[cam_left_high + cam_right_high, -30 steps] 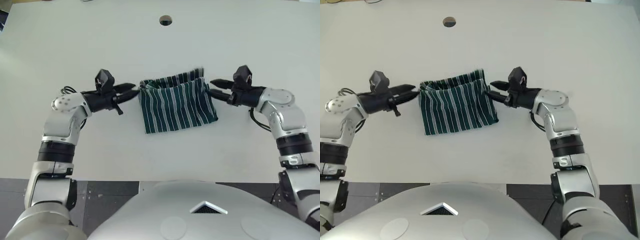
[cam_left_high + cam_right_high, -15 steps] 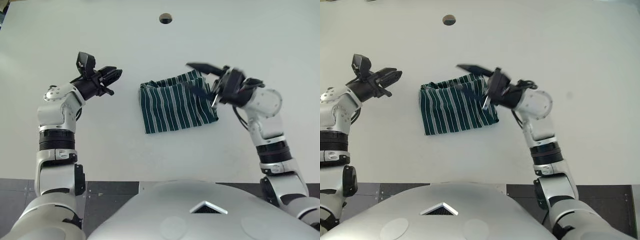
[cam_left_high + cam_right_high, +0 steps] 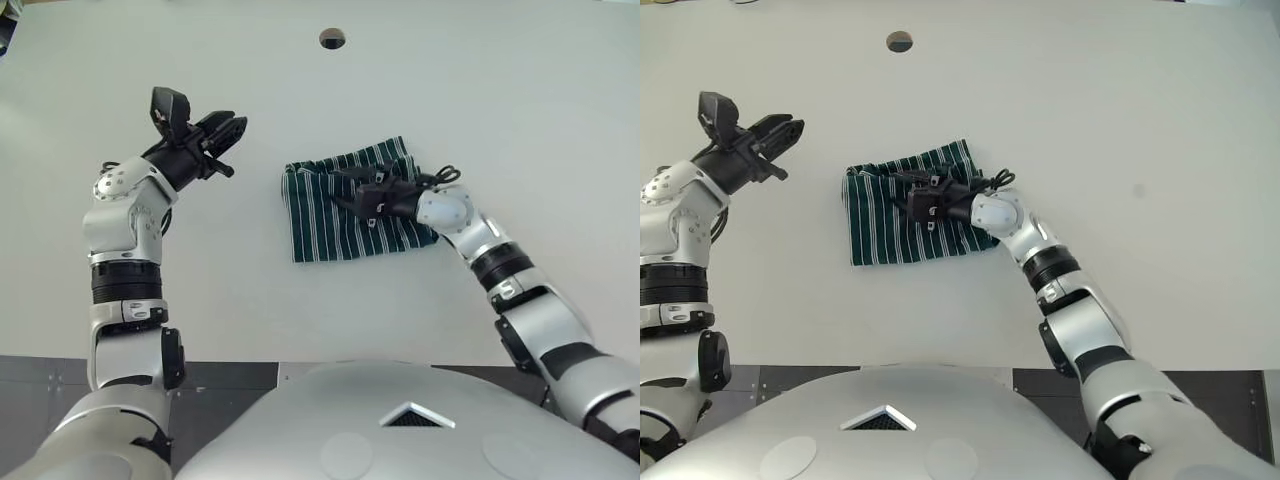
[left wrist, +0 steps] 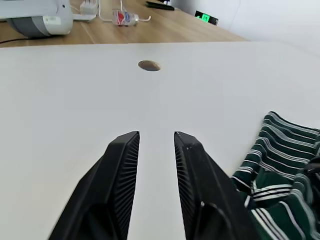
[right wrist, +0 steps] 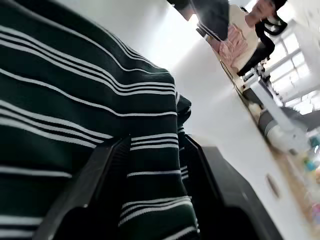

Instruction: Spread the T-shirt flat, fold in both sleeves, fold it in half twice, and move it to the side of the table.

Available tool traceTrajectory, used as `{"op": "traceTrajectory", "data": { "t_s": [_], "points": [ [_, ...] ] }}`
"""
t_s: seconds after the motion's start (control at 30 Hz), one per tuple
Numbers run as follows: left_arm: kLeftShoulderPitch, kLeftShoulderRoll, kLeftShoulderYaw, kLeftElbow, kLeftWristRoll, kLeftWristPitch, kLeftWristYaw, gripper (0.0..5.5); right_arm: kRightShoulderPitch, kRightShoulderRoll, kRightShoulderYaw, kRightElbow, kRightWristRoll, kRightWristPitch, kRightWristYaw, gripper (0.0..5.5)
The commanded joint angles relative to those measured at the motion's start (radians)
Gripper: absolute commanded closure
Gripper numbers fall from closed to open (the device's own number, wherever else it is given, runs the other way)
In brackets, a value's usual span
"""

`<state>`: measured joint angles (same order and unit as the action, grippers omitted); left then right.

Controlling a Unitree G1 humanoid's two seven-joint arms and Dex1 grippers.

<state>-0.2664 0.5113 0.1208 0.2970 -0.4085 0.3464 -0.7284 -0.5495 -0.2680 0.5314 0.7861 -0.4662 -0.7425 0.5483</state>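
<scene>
Currently the left jaws are hanging open, their two ribbed fingers (image 4: pixel 122 170) standing a little apart with nothing between them. I am seeing them held up over the table (image 3: pixel 500 90), well off to the left of the T-shirt (image 3: pixel 320 225) and pointing toward the far side.

The right jaws are also standing apart. They are lying on top of the T-shirt, on its far half and a little right of the middle, and striped cloth is showing in the gap between their fingers (image 5: pixel 90 185).

The left arm (image 3: pixel 125 215) is bending upward by the table's left part. The right arm (image 3: pixel 500 275) is coming in low from the right, with its wrist lying over the T-shirt's right edge.

The T-shirt itself is lying folded into a small, roughly square packet, dark green with thin white stripes. It is sitting about the middle of the white table, and its far edge is looking rumpled near the right jaws. A small round hole (image 3: pixel 331 39) is showing in the table well beyond it.
</scene>
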Motion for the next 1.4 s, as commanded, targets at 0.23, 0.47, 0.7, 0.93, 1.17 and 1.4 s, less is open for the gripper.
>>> {"op": "traceTrajectory", "data": {
  "t_s": [0.23, 0.47, 0.7, 0.93, 1.17, 1.4],
  "points": [
    [0.024, -0.089, 0.042, -0.086, -0.022, -0.069, 0.041, 4.22, -0.356, -0.711, 0.136, 0.377, -0.397, 0.071, -0.087, 3.54],
    [-0.079, -0.247, 0.107, -0.058, -0.045, -0.208, 0.191, 4.22, -0.413, -0.589, 0.040, 0.508, -0.339, 0.159, -0.418, 3.54],
    [-0.422, -0.377, 0.127, 0.304, 0.212, -0.704, 0.621, 4.22, -0.468, -0.005, -0.672, 0.404, 0.592, 0.179, -0.328, 3.54],
    [-0.372, -0.339, 0.080, 0.208, 0.378, -0.849, 0.794, 4.22, -0.324, 0.181, -0.619, 0.166, 0.527, 0.163, -0.504, 3.54],
    [-0.263, -0.338, 0.020, 0.055, 0.458, -0.880, 0.793, 4.22, -0.215, 0.195, -0.622, -0.019, 0.504, 0.250, -0.570, 3.54],
    [-0.261, -0.353, 0.007, 0.070, 0.451, -0.866, 0.788, 4.22, -0.170, 0.194, -0.604, -0.182, 0.499, 0.318, -0.547, 3.54]
  ]
}}
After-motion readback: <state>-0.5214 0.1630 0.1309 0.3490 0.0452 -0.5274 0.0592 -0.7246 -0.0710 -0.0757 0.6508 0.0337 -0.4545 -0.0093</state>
